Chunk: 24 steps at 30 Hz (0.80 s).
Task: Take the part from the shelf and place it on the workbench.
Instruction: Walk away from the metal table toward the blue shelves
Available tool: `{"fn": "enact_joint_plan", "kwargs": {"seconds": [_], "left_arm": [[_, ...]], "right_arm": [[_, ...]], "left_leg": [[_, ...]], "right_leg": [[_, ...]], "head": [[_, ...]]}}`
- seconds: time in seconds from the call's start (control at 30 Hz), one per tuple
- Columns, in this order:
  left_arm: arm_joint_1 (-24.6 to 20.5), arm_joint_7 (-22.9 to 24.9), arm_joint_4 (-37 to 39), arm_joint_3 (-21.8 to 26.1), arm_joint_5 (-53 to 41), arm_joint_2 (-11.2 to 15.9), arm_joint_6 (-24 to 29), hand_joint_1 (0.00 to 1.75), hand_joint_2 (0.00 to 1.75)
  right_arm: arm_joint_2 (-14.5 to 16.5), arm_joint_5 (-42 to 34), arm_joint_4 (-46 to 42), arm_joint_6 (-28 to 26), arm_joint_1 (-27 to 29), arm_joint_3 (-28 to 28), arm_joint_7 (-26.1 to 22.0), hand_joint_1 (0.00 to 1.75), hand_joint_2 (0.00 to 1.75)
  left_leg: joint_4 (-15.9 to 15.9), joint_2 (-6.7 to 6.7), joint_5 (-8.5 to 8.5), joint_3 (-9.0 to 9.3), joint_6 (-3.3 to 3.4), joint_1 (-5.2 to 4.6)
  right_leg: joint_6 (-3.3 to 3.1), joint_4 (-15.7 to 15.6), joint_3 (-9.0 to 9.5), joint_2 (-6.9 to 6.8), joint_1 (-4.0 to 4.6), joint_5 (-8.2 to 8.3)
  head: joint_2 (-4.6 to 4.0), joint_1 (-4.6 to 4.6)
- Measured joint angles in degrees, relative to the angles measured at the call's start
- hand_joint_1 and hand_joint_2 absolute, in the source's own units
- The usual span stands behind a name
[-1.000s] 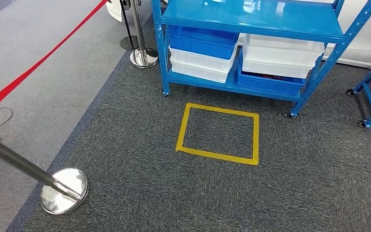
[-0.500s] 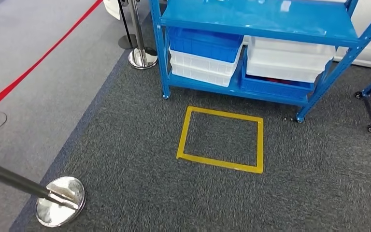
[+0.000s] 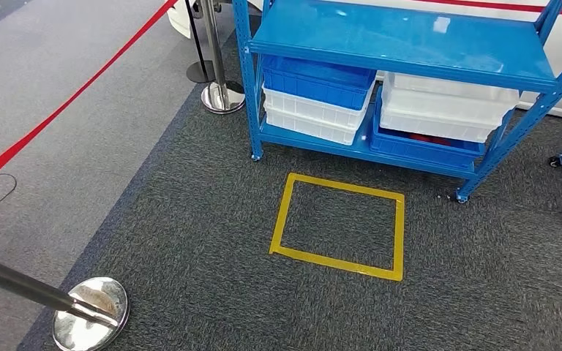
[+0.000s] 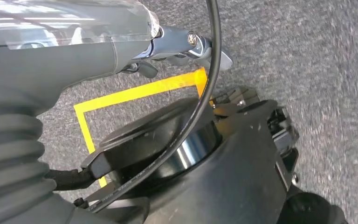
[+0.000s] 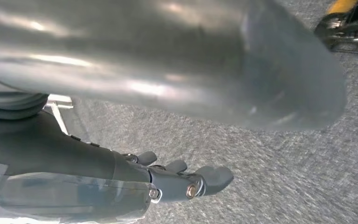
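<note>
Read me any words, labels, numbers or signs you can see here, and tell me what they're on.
None can be read.
Blue shelf: no label.
Blue and white bins: no printing.
Yellow tape square: plain tape, no text.
Red barrier belt: no lettering.

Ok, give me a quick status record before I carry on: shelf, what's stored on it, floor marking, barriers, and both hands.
shelf: blue metal shelf straight ahead, on small casters
lower level: blue bin stacked on white bins at left; white bin nested in blue bin at right, something red showing inside
part: cannot pick it out
floor marking: yellow tape rectangle on dark carpet in front of the shelf
barriers: red belt, chrome stanchion bases to the left
left hand: hanging over the carpet, holds nothing
right hand: hanging, fingers apart, holds nothing
</note>
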Motion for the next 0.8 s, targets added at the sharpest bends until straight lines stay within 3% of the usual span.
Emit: {"fn": "enact_joint_plan", "kwargs": {"seconds": [0.07, 0.2, 0.33, 0.47, 0.53, 0.63, 0.67, 0.7, 0.73, 0.8], "left_arm": [[0.0, 0.0, 0.2, 0.0, -0.8, 0.0, -0.1, 0.00, 1.75], [-0.2, -0.2, 0.7, 0.0, -2.3, 0.1, -0.4, 0.00, 1.75], [-0.5, -0.7, 1.3, 0.1, -2.7, 0.2, -0.7, 0.00, 1.75], [-0.7, -1.0, 1.8, 0.2, -3.1, 0.2, -0.8, 0.00, 0.00], [-0.7, -1.1, 2.0, 0.2, -3.2, 0.1, -0.9, 0.00, 0.00], [-0.8, -1.1, 2.6, 0.3, -3.5, 0.1, -0.9, 0.00, 0.00], [-0.8, -1.1, 2.8, 0.3, -3.6, 0.1, -0.9, 0.00, 0.00], [-0.8, -1.1, 3.0, 0.3, -3.6, 0.1, -0.9, 0.00, 0.00], [-0.8, -1.2, 3.1, 0.4, -3.7, 0.1, -0.9, 0.00, 0.00], [-0.8, -1.2, 3.3, 0.5, -3.8, 0.1, -0.9, 0.00, 0.00]], "right_arm": [[0.1, 0.0, -0.1, 0.0, 0.1, 0.3, 0.1, 0.00, 0.00], [0.1, 0.2, -0.1, 0.0, 0.1, 0.7, -0.2, 0.00, 0.00], [0.1, 0.4, -0.1, 0.0, 0.1, 1.1, -0.5, 0.00, 0.00], [0.1, 0.4, -0.2, 0.0, 0.1, 1.5, -0.6, 0.00, 0.00], [0.0, 0.4, -0.4, 0.0, 0.1, 1.8, -0.7, 0.00, 0.00], [0.0, 0.4, -0.4, 0.0, 0.2, 1.9, -0.7, 0.00, 0.00], [0.0, 0.4, -0.4, 0.0, 0.3, 1.9, -0.7, 0.00, 0.00], [0.0, 0.4, -0.4, 0.1, 0.4, 1.9, -0.7, 0.00, 0.00], [0.0, 0.4, -0.4, 0.1, 0.5, 2.0, -0.7, 0.00, 0.00], [0.0, 0.4, -0.4, 0.1, 0.6, 2.0, -0.7, 0.00, 0.00]], "left_leg": [[-0.1, 0.05, 0.05, 0.28, 0.71, 0.01], [-0.5, 0.08, -0.30, 0.82, 0.42, 0.02], [-0.4, 0.15, -0.59, 0.85, 0.52, -0.02], [-1.6, 0.22, -0.61, 1.33, 0.86, 0.13], [-3.6, 0.22, 0.15, 2.73, 1.03, 0.59], [-4.5, 0.36, 0.14, 4.05, 0.98, 0.79], [-4.5, 0.37, -0.27, 4.37, 0.87, 0.80], [-4.5, 0.35, -0.77, 4.84, 0.70, 0.85], [-4.4, 0.31, -1.38, 5.51, 0.49, 0.94], [-4.2, 0.30, -2.84, 7.03, -0.16, 1.11]], "right_leg": [[-0.18, -0.1, 0.13, 0.01, 0.08, -0.07], [-0.71, -0.1, 0.52, -0.03, 0.11, -0.43], [-0.64, -0.2, 0.73, -0.07, 0.01, -0.53], [-0.07, -0.7, 1.17, -0.17, 0.05, -0.62], [0.23, 1.3, 0.57, -0.18, 0.18, -1.60], [0.75, 11.2, -5.19, -0.09, 0.03, -5.36], [0.99, 13.6, -7.04, -0.11, -0.11, -5.54], [1.23, 14.2, -8.02, -0.13, -0.27, -4.59], [1.48, 12.4, -7.80, -0.15, -0.47, -2.38], [1.99, 5.7, -5.35, -0.15, -0.88, 2.44]], "head": [[-0.01, -0.09], [-0.01, -0.11], [-0.01, -0.21], [-0.01, -0.20], [0.00, 0.08], [0.00, 0.47], [0.00, 0.51], [0.00, 0.53], [0.00, 0.55], [-0.01, 0.62]]}}
